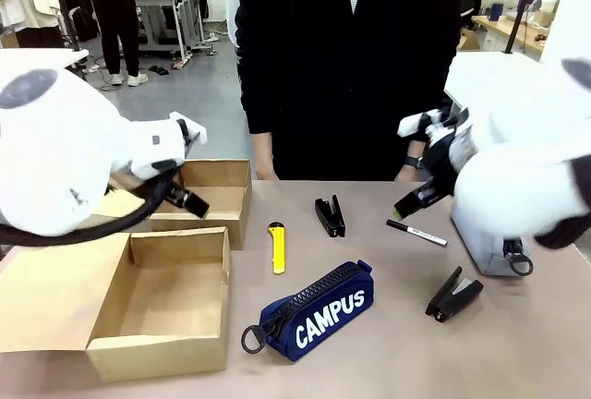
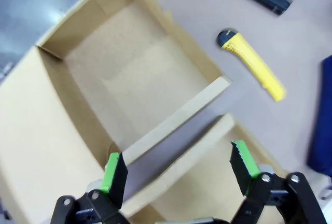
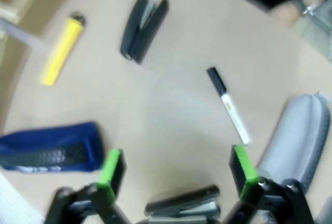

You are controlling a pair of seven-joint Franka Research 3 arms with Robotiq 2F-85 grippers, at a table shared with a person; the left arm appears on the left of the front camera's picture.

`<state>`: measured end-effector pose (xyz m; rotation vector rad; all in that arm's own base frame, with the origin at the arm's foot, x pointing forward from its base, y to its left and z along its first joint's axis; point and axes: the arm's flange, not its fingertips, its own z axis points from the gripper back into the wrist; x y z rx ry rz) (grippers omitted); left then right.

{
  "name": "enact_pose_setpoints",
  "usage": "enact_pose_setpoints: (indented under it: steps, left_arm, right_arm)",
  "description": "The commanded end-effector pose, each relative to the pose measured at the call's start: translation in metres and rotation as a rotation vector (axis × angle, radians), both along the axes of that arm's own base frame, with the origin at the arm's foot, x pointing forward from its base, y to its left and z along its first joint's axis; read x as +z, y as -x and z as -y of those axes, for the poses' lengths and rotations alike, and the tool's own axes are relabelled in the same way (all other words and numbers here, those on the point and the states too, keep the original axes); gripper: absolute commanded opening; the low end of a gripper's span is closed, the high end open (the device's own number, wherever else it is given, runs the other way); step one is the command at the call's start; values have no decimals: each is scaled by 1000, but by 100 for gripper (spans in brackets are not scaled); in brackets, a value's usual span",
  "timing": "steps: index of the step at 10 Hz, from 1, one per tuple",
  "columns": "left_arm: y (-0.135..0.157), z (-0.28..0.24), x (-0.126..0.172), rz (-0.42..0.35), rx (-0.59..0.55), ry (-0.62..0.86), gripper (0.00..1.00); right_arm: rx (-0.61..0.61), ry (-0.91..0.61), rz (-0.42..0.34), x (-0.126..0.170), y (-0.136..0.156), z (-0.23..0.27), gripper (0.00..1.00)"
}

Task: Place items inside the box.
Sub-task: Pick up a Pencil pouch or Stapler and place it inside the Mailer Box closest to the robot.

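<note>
- Pouch (image 1: 319,316), navy and lettered "CAMPUS" in white, lies on the table (image 1: 388,362) just right of the open cardboard box (image 1: 157,348), outside it.
- Yellow utility knife (image 1: 277,247) lies beside the box. A black clip tool (image 1: 330,215), a marker pen (image 1: 416,232) and a second clip tool (image 1: 452,295) lie farther right.
- Robot's left hand (image 2: 179,164) hangs over the box walls, fingers wide, holding nothing.
- Robot's right hand (image 3: 176,169) hovers wide and empty above the second clip tool.
</note>
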<state>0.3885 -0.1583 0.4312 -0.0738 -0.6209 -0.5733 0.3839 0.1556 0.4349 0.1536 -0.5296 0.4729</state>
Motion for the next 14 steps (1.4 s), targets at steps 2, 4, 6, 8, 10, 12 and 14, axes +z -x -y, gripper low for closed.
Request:
enact_pose_setpoints:
  steps: [2,4,6,8,10,12,14]
  left_arm:
    - [81,-54,91,-99,70,264,100]
    - [101,-133,103,-283,51,553,100]
    - [118,-243,78,-264,174,1069,100]
    - [128,-315,23,-234,373,1491,100]
    - [129,-320,-27,-237,512,1740,100]
    - [125,-277,-41,-244,625,1794,100]
    - [124,-396,-12,-305,496,1561,100]
  right_arm:
    - [-189,-283,-240,89,58,54,100]
    - [-260,-640,-201,106,104,141,100]
    - [-456,-1012,-135,86,138,251,100]
    - [-636,-1216,-177,49,147,325,100]
    - [-734,-1306,-186,14,149,364,100]
    - [-802,-1254,-87,2,151,370,100]
    - [-798,-1296,-202,32,155,420,100]
